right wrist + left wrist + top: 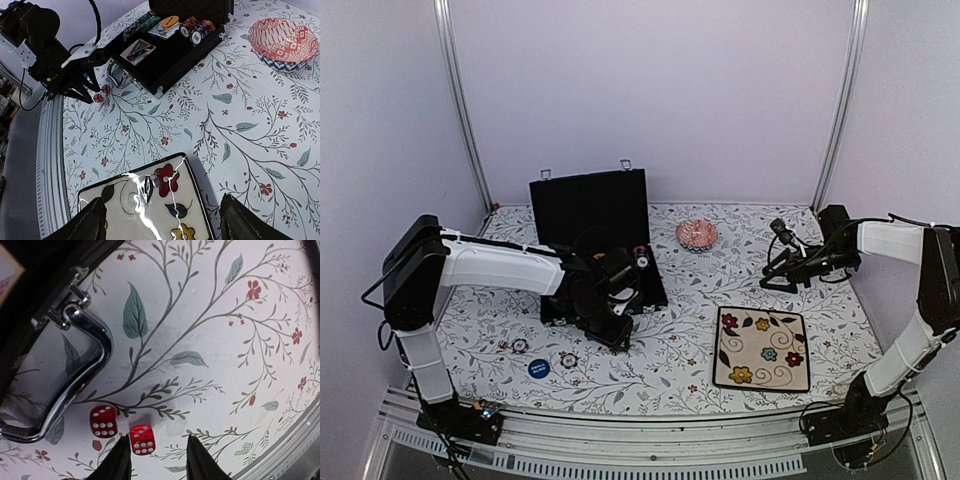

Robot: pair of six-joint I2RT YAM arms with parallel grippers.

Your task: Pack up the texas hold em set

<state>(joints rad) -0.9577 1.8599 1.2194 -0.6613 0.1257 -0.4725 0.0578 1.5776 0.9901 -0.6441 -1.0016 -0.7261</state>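
Black-and-white speckled, one chip lies loose on the flowered tablecloth at the far left. A second chip lies near it, and the round blue button sits between the two. None of these is packed yet.

Next along, the left claw hangs low over two red dice in front of the case's silver handle. Its fingers stand apart. The nearer die sits at the tip of one finger but is not clamped, and the other die is just beside it. Picking up the dice looks like the step in hand.

The black case stands open behind them, lid upright. The right wrist view shows rows of stacked chips already in it, along with what looks like a card deck. So the bulk of the set seems to be packed.

Further right come the small patterned bowl and the flowered plate, neither of which belongs to the set. The right claw hovers above the plate's far edge, fingers wide apart and holding nothing.

What is left, as I judge it, is both dice, the two stray chips, the button, then shutting the lid and fastening the latches.
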